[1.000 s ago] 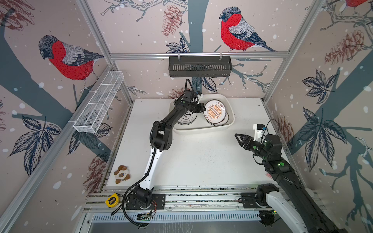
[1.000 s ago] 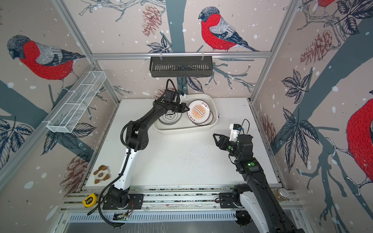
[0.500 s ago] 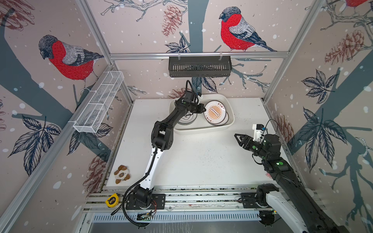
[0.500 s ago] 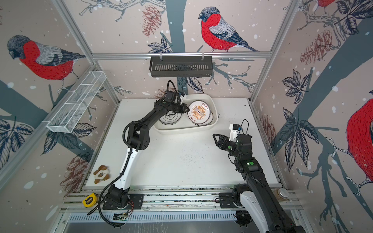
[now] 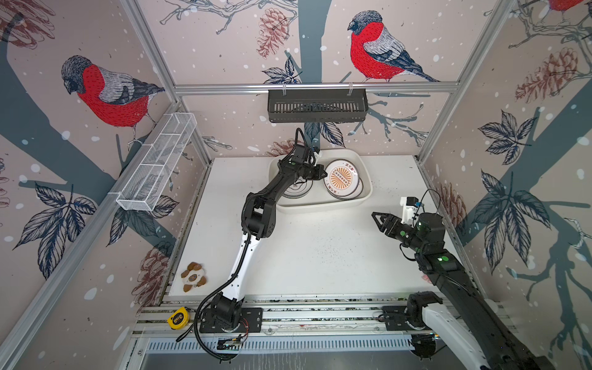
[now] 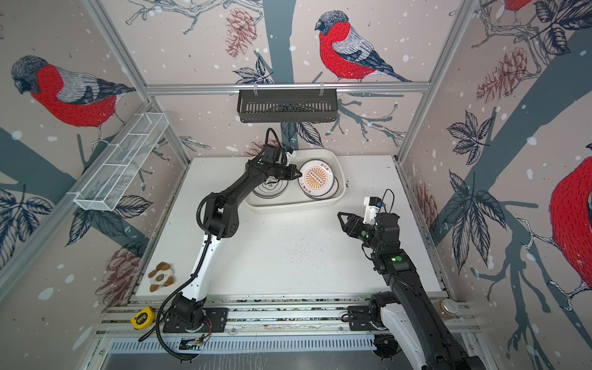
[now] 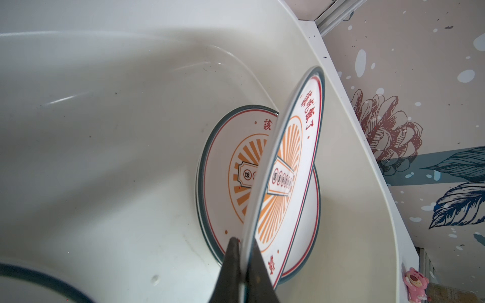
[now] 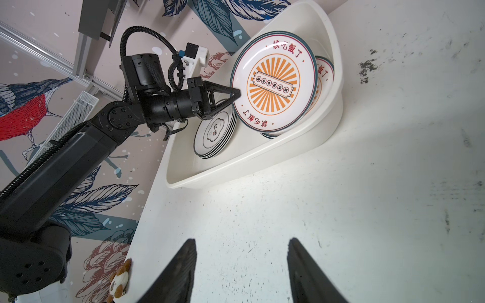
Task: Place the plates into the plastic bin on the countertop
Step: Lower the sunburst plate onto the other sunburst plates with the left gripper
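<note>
In both top views the left gripper reaches into the plastic bin at the countertop's twelve o'clock, above the quatrefoil stack in the bin's nine o'clock half. Its fingers are pinched tight on the rim of a sunburst plate, at that plate's nine o'clock. The plate extends toward three o'clock, tilted over more sunburst plates lying in the bin. At the countertop's four o'clock the right gripper hangs with fingers parted, holding nothing.
</note>
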`<state>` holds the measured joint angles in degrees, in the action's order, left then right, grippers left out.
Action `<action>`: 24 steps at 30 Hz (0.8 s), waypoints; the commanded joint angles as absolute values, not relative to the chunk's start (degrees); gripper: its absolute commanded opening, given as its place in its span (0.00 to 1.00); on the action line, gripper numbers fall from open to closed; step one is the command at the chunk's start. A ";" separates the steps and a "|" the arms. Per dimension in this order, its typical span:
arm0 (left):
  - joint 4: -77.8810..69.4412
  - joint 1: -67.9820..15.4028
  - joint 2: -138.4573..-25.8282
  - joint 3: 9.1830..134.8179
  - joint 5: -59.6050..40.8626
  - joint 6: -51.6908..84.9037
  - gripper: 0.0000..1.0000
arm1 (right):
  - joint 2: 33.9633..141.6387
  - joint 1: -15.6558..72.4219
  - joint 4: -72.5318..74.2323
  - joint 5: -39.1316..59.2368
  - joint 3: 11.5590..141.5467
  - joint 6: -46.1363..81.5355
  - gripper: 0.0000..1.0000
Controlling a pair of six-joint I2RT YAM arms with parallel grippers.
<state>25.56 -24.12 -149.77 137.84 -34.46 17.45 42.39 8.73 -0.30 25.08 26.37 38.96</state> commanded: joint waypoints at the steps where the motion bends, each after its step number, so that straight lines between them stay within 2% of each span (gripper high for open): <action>1: 22.92 -24.17 -150.07 138.68 -35.40 17.63 0.01 | 42.42 8.68 1.15 24.53 26.19 39.37 0.57; 24: 22.48 -23.91 -151.83 139.69 -35.46 19.32 0.06 | 43.20 8.69 2.03 24.23 25.93 40.54 0.57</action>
